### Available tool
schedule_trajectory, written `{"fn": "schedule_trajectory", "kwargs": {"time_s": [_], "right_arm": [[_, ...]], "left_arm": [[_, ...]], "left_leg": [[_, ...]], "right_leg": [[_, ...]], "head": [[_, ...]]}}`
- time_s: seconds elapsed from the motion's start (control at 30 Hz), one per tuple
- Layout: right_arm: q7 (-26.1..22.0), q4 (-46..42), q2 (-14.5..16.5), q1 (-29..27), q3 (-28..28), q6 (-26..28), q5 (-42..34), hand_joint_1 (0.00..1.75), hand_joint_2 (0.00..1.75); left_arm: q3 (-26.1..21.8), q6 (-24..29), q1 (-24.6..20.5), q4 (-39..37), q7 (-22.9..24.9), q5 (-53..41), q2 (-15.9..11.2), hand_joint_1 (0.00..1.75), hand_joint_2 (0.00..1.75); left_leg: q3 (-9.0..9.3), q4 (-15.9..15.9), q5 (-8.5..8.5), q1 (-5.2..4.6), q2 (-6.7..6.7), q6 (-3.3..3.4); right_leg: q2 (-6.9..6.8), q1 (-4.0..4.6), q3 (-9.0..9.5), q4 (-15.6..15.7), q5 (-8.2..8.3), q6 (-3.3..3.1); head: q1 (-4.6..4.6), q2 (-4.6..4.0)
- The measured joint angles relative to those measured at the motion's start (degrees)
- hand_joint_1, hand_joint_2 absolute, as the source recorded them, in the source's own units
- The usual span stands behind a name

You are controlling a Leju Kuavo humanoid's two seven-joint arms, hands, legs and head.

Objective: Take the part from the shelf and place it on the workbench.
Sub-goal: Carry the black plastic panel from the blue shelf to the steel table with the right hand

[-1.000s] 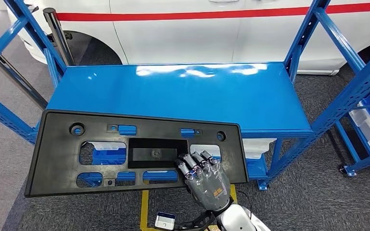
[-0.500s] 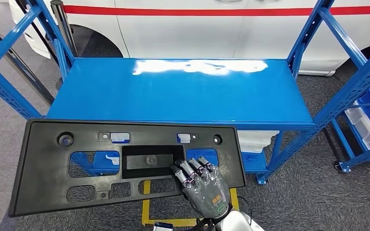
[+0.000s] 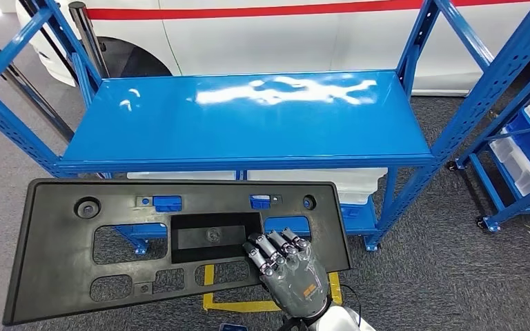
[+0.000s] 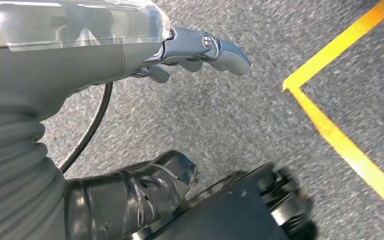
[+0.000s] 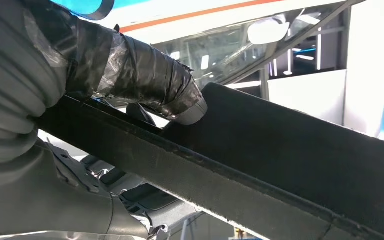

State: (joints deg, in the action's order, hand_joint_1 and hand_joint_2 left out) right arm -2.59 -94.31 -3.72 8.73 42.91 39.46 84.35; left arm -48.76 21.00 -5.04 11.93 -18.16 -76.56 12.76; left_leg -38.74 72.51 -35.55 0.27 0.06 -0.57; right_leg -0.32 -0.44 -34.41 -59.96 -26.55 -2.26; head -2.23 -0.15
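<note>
1. The part (image 3: 172, 248), a long black plastic panel with cut-outs, is held tilted in the air on the near side of the blue tabletop (image 3: 248, 121), not yet over it. Its far long edge lies about in line with the tabletop's front lip in the head view.
2. The left hand (image 4: 200, 47) hangs over grey floor beside a yellow floor line (image 4: 340, 135). Its fingers are loosely apart and hold nothing, so it takes no share of the load.
3. The right hand (image 3: 290, 272) carries the part alone, fingers curled over the near edge close to the central recess, thumb (image 5: 145, 80) pressed on the other face. Gripping right of centre probably lets the long left end sag.
4. The tabletop's surface is bare, framed by blue uprights (image 3: 424, 41) at its corners; the part must, I judge, pass between them squarely.
</note>
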Motion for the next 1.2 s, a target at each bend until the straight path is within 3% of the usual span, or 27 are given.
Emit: {"fn": "schedule_trajectory", "kwargs": {"time_s": [0.03, 0.07, 0.13, 0.2, 0.27, 0.33, 0.37, 0.4, 0.47, 0.5, 0.53, 0.57, 0.6, 0.63, 0.67, 0.73, 0.77, 0.83, 0.87, 0.93, 1.0, 1.03, 1.07, 1.1, 1.13, 1.2], "right_arm": [[-0.2, 0.0, 0.0, -0.1, 0.0, 0.0, 0.0, 1.75, 1.75], [-0.4, 0.0, 0.0, -0.1, 0.0, 0.0, -0.1, 1.75, 1.75], [-0.9, 0.0, 0.1, -0.2, 0.0, 0.0, -0.1, 1.75, 1.75], [-1.2, -0.3, 0.3, -0.4, 0.0, 0.0, -0.1, 1.75, 1.75], [-1.6, -0.5, 0.6, -0.4, 0.0, 0.0, -0.2, 1.75, 1.75], [-2.1, -0.7, 0.8, -0.5, 0.0, 0.0, -0.5, 1.75, 1.75], [-2.3, -0.7, 0.9, -0.6, 0.0, 0.1, -0.7, 1.75, 1.75], [-2.4, -0.8, 0.9, -0.7, 0.0, 0.1, -0.9, 1.75, 1.75], [-2.6, -0.8, 0.9, -0.8, 0.0, 0.1, -1.1, 1.75, 1.75], [-2.7, -0.8, 0.8, -0.9, 0.0, 0.1, -1.3, 1.75, 1.75], [-2.7, -0.8, 0.8, -1.0, 0.0, 0.1, -1.4, 1.75, 1.75], [-2.8, -0.8, 0.8, -1.0, 0.0, 0.1, -1.6, 1.75, 1.75], [-2.8, -0.8, 0.8, -1.1, 0.0, 0.1, -1.7, 1.75, 1.75], [-2.8, -0.8, 0.8, -1.1, 0.0, 0.1, -1.9, 1.75, 1.75], [-2.9, -0.8, 0.8, -1.1, 0.0, 0.1, -2.1, 1.75, 1.75], [-3.0, -0.9, 0.8, -1.2, 0.0, 0.1, -2.6, 1.75, 1.75], [-3.0, -0.9, 0.8, -1.3, 0.0, 0.1, -2.9, 1.75, 1.75], [-3.1, -0.9, 0.8, -1.4, 0.0, 0.1, -3.3, 1.75, 1.75], [-3.1, -0.9, 0.8, -1.5, 0.0, 0.1, -3.5, 1.75, 1.75], [-3.3, -0.9, 0.8, -1.9, 0.0, 0.1, -3.9, 1.75, 1.75], [-3.5, -0.9, 0.8, -2.6, -0.2, 0.1, -4.3, 1.75, 1.75], [-3.6, -0.9, 0.8, -3.0, -0.2, 0.1, -4.4, 1.75, 1.75], [-3.7, -0.9, 0.8, -3.3, -0.3, 0.1, -4.5, 1.75, 1.75], [-3.8, -0.9, 0.8, -3.5, -0.4, 0.1, -4.5, 1.75, 1.75], [-3.8, -0.9, 0.8, -3.8, -0.5, 0.1, -4.5, 1.75, 1.75], [-4.1, -1.1, 0.8, -4.5, -1.0, 0.1, -4.5, 1.75, 1.75]], "left_arm": [[0.0, 0.0, 0.0, 0.0, 0.0, 0.0, 0.0, 0.00, 1.75], [0.0, 0.0, 0.0, 0.0, 0.0, 0.0, 0.0, 0.00, 1.75], [0.0, 0.1, 0.0, 0.0, 0.0, 0.0, 0.0, 0.00, 1.75], [0.0, 0.1, -0.2, 0.0, 0.0, -0.1, -0.1, 0.00, 1.75], [0.0, 0.1, -0.3, 0.0, -0.1, -0.1, -0.1, 0.00, 1.75], [0.0, 0.1, -0.2, 0.0, -0.1, -0.1, -0.2, 0.00, 1.75], [0.0, 0.1, -0.2, 0.0, -0.1, -0.1, -0.2, 0.00, 1.75], [0.0, 0.1, -0.2, 0.0, -0.1, -0.1, -0.2, 0.00, 1.75], [0.0, 0.1, -0.3, 0.0, -0.1, -0.1, -0.2, 0.00, 1.75], [0.0, 0.1, -0.3, 0.0, -0.1, -0.1, -0.2, 0.00, 1.75], [-0.1, 0.1, -0.3, 0.0, -0.1, -0.1, -0.2, 0.00, 1.75], [-0.1, 0.1, -0.2, 0.0, -0.1, -0.1, -0.2, 0.00, 1.75], [-0.1, 0.1, -0.2, 0.0, -0.1, -0.1, -0.2, 0.00, 1.75], [-0.1, 0.1, -0.2, 0.0, -0.1, -0.1, -0.2, 0.00, 1.75], [-0.1, 0.1, -0.2, 0.0, -0.2, 0.0, -0.2, 0.00, 1.75], [-0.1, 0.1, -0.2, 0.0, -0.2, 0.0, -0.3, 0.00, 1.75], [-0.1, 0.1, -0.2, 0.0, -0.2, 0.0, -0.3, 0.00, 1.75], [-0.2, 0.1, -0.2, 0.0, -0.3, 0.0, -0.3, 0.00, 1.75], [-0.2, 0.1, -0.1, 0.0, -0.3, 0.0, -0.3, 0.00, 1.75], [-0.3, 0.1, 0.1, 0.0, -0.4, 0.1, -0.3, 0.00, 1.75], [-0.3, 0.1, 0.2, 0.0, -0.5, 0.1, -0.3, 0.00, 1.75], [-0.3, 0.1, 0.2, 0.0, -0.5, 0.1, -0.3, 0.00, 1.75], [-0.4, 0.1, 0.2, 0.0, -0.6, 0.2, -0.3, 0.00, 1.75], [-0.4, 0.1, 0.2, 0.0, -0.6, 0.2, -0.3, 0.00, 1.75], [-0.4, 0.1, 0.2, 0.0, -0.7, 0.2, -0.3, 0.00, 1.75], [-0.4, 0.1, 0.1, 0.0, -1.0, 0.3, -0.4, 0.00, 1.75]], "left_leg": [[-0.01, 1.8, -0.39, 0.00, 0.00, -0.02], [0.99, 1.6, 0.48, -0.01, 0.00, 0.04], [5.98, -4.7, 3.59, -0.07, -0.02, 0.50], [11.21, -12.6, 4.60, -0.35, -0.06, 1.04], [12.67, -15.7, 4.47, -0.69, -0.12, 1.38], [12.07, -16.3, 5.72, -0.67, 0.03, 1.89], [11.65, -16.7, 6.52, -0.57, 0.19, 2.27], [11.16, -17.1, 7.35, -0.45, 0.34, 2.67], [9.55, -17.1, 8.83, -0.45, 0.50, 3.19], [8.59, -16.9, 9.47, -0.50, 0.54, 3.22], [7.54, -16.7, 10.09, -0.55, 0.58, 3.16], [6.46, -16.3, 10.63, -0.55, 0.62, 3.04], [5.34, -15.9, 11.12, -0.52, 0.65, 2.86], [4.29, -15.3, 11.51, -0.47, 0.65, 2.65], [3.28, -14.7, 11.85, -0.46, 0.62, 2.38], [2.10, -13.6, 12.34, -0.50, 0.54, 1.79], [1.85, -13.3, 12.66, -0.52, 0.51, 1.48], [1.53, -13.1, 13.13, -0.34, 0.44, 0.76], [1.11, -12.7, 12.45, -0.18, 0.38, 0.40], [-0.35, -9.3, 8.11, 0.03, 0.31, -0.13], [-2.02, -2.6, 2.75, 0.07, 0.31, -0.29], [-2.45, 0.6, 1.43, 0.07, 0.31, -0.25], [-2.13, 2.4, 1.44, 0.04, 0.30, -0.12], [-1.00, 2.6, 2.39, -0.01, 0.29, 0.09], [1.30, 0.4, 3.99, -0.12, 0.27, 0.39], [7.87, -7.9, 5.44, -0.53, 0.25, 1.16]], "right_leg": [[-0.02, 0.08, -0.77, -0.1, 0.52, -0.02], [-0.03, 0.14, -1.53, -0.2, 1.01, -0.01], [0.00, 0.20, -2.81, -0.4, 1.98, 0.13], [0.02, 0.29, -3.48, -0.4, 2.94, 0.55], [-0.02, 0.22, -3.56, 0.0, 3.97, 1.18], [0.06, 0.13, -3.70, 0.3, 4.60, 1.83], [0.15, 0.15, -4.05, -0.2, 3.59, 2.09], [0.24, 0.16, -4.55, -1.5, 1.70, 2.32], [0.31, 0.05, -5.99, -7.7, -4.42, 2.63], [0.31, -0.04, -6.54, -11.2, -6.44, 2.77], [0.31, -0.15, -6.74, -14.2, -7.41, 2.89], [0.30, -0.30, -6.11, -15.3, -6.68, 3.00], [0.30, -0.48, -4.56, -14.5, -5.09, 3.10], [0.29, -0.69, -2.06, -11.8, -3.58, 3.21], [0.30, -0.78, 0.89, -7.9, -3.21, 3.30], [0.49, -0.65, 4.86, -1.8, -4.29, 2.88], [0.61, -0.43, 5.37, -0.6, -5.04, 2.48], [0.63, -0.25, 4.63, -0.3, -4.47, 1.41], [0.55, -0.18, 4.13, -0.3, -3.92, 0.87], [0.37, -0.22, 2.74, -0.2, -2.58, 0.00], [0.28, -0.05, 1.17, -0.3, -1.33, -0.31], [0.23, 0.08, 0.33, -0.3, -0.71, -0.37], [0.18, 0.22, -0.53, -0.4, -0.07, -0.40], [0.17, 0.32, -1.36, -0.4, 0.49, -0.42], [0.20, 0.38, -2.08, -0.5, 0.99, -0.38], [0.24, 0.42, -2.98, -0.5, 1.85, -0.12]], "head": [[0.00, 0.00], [0.01, 0.00], [0.01, 0.00], [-0.01, 0.00], [0.04, 0.00], [0.10, 0.00], [0.09, 0.00], [0.06, 0.00], [0.03, 0.00], [0.03, 0.00], [0.03, 0.00], [0.04, 0.00], [0.04, 0.00], [0.05, 0.00], [0.04, 0.00], [0.08, 0.00], [0.09, 0.00], [0.09, 0.00], [0.06, 0.00], [0.08, 0.00], [0.09, 0.00], [0.09, 0.00], [0.09, 0.00], [0.09, 0.00], [0.10, 0.00], [0.10, 0.00]]}}
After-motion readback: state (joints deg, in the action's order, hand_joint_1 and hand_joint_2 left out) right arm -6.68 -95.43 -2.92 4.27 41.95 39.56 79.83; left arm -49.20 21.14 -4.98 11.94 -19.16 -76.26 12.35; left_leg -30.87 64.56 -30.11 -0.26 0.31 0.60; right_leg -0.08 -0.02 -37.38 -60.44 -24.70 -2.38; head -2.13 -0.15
